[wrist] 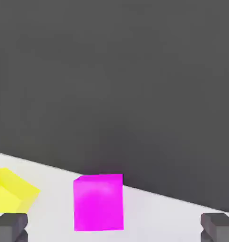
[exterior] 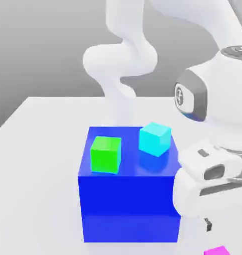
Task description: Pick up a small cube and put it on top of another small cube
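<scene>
Now lining my wide-open, empty gripper (wrist: 114, 229) over small plain magenta cube (wrist: 98, 202) on white table (exterior: 38, 149), so fingers straddle it.

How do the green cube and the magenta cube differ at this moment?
The green cube sits on the big blue cube; the magenta cube rests on the table. Green has the cyan cube nearby; magenta has a yellow one. Both are small and ungripped.
</scene>
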